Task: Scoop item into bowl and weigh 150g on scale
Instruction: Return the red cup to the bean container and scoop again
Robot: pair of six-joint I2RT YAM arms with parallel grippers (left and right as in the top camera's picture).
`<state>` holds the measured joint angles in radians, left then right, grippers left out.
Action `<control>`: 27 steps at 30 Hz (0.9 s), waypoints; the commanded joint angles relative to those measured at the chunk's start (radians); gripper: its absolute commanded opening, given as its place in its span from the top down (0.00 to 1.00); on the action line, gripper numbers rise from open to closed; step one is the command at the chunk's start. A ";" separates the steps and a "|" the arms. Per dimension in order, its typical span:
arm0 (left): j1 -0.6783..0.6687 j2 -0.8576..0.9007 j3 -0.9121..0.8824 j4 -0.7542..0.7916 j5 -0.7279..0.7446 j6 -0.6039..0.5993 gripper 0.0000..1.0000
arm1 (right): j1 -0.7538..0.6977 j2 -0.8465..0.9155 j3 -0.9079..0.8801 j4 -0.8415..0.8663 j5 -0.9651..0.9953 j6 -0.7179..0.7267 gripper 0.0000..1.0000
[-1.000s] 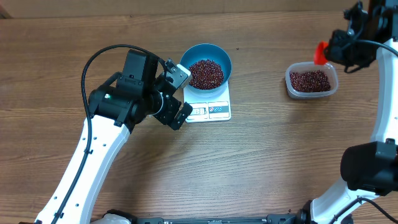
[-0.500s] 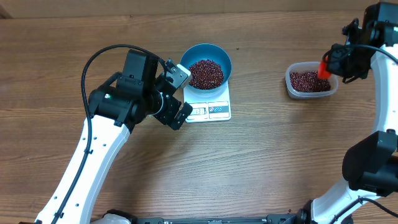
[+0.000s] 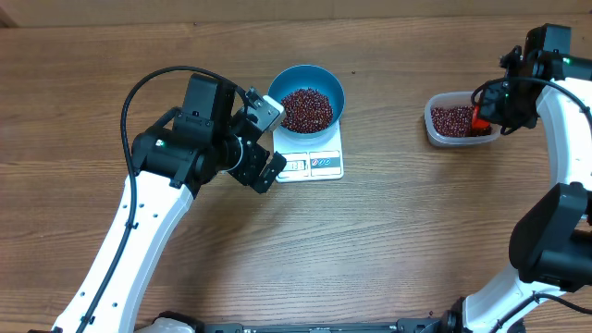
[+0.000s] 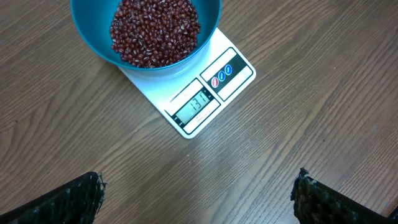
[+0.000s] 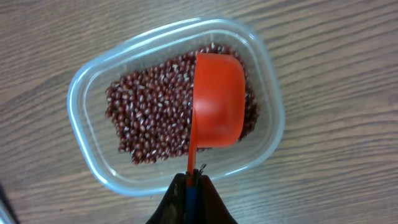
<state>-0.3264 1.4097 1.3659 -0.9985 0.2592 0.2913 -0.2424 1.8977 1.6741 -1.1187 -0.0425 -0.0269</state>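
A blue bowl (image 3: pixel 306 95) (image 4: pixel 99 50) holding a heap of dark red beans (image 3: pixel 306 108) (image 4: pixel 155 30) stands on the white scale (image 3: pixel 310 159) (image 4: pixel 205 87), whose display is lit. My left gripper (image 3: pixel 264 148) (image 4: pixel 198 199) hovers open just left of the scale, nothing between its fingers. At the right, a clear tub (image 3: pixel 462 120) (image 5: pixel 84 112) holds more beans (image 5: pixel 149 118). My right gripper (image 3: pixel 495 106) (image 5: pixel 193 180) is shut on the handle of a red scoop (image 3: pixel 480 118) (image 5: pixel 217 99), whose cup sits over the tub's beans on its right side.
The wooden table (image 3: pixel 388 240) spreads around everything. The left arm's black cable (image 3: pixel 148 83) loops above its wrist. The right arm's base (image 3: pixel 546 250) stands at the lower right.
My right gripper has carried the red scoop down from beyond the tub's far right corner into the tub. The left arm, bowl and scale have not moved.
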 commanded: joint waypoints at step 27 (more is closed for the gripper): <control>0.005 -0.011 0.021 0.004 0.019 -0.007 0.00 | 0.001 0.044 -0.034 0.014 -0.111 -0.008 0.96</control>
<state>-0.3264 1.4097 1.3659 -0.9985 0.2592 0.2913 -0.2424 1.9388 1.6455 -1.1019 -0.1150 -0.0265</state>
